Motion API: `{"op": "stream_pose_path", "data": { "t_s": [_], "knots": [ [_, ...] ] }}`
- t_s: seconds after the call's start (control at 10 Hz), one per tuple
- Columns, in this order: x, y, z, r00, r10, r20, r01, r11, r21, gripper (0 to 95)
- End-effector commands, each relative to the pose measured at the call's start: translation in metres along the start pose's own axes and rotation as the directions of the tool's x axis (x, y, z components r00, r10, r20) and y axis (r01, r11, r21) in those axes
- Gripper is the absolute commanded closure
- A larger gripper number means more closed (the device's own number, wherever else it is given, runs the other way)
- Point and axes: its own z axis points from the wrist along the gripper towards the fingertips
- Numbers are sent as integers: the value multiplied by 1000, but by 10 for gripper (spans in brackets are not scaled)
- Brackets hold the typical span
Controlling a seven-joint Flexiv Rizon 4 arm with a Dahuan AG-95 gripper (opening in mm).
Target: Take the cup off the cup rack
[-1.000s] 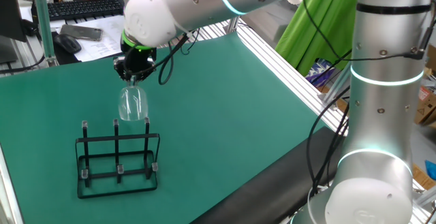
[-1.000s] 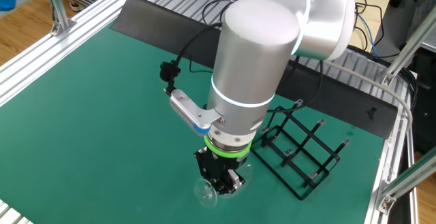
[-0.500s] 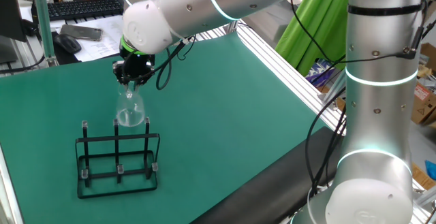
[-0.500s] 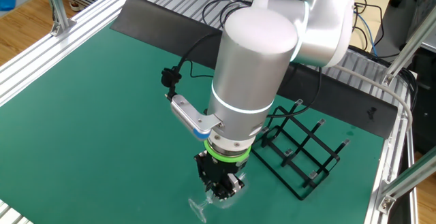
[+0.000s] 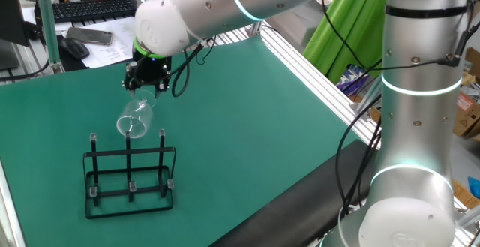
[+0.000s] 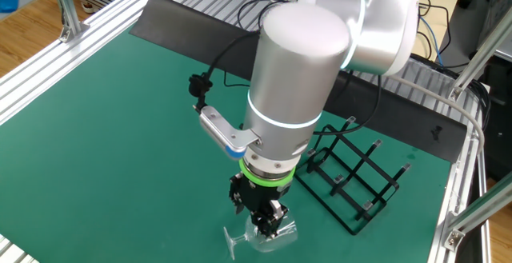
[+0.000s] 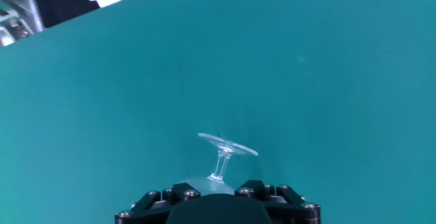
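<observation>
The cup [image 5: 133,119] is a clear stemmed glass lying on its side on the mat, just behind the cup rack [image 5: 129,173] and clear of its posts. My gripper [image 5: 145,82] is partly open above it. In the other fixed view the cup [image 6: 268,235] lies nearly sideways under my gripper [image 6: 260,215], its foot to the left, with the cup rack [image 6: 352,175] to the right. In the hand view the cup's [image 7: 221,157] foot and stem point away from my gripper [image 7: 212,191], and the bowl sits between the black fingers [image 7: 170,195].
A keyboard [image 5: 90,8], a mouse [image 5: 75,48] and papers lie beyond the green mat at the back left. Aluminium rails [image 5: 315,59] border the mat on the right. A black strip [image 6: 200,31] runs along the far edge in the other fixed view.
The gripper has opened wider, and the cup, already tilted, has tipped further, its bowl moving left.
</observation>
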Motion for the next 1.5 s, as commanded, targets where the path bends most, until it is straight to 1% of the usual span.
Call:
{"op": "stream_pose_path", "data": {
  "t_s": [0.1,0.3,0.5,0.7,0.9,1.2,1.3,1.4,1.5],
  "knots": [
    [0,-1,-7,1000,-11,-14,11,1000,3,570],
    [-1,-2,-18,999,-18,-36,18,1000,-7,950],
    [-1,-4,-28,998,-16,-56,15,1000,-12,950],
    [-1,-6,-36,998,-21,-59,20,1000,-12,950],
    [-1,-8,-44,997,-26,-70,26,1000,-7,950],
    [-9,-10,-49,997,-25,-74,25,1000,0,950],
    [-9,-10,-49,997,-24,-74,24,1000,0,950],
    [-9,-10,-52,997,-16,-71,17,1000,7,950],
    [-9,-11,-53,997,-12,-78,13,1000,9,950]
  ]
}}
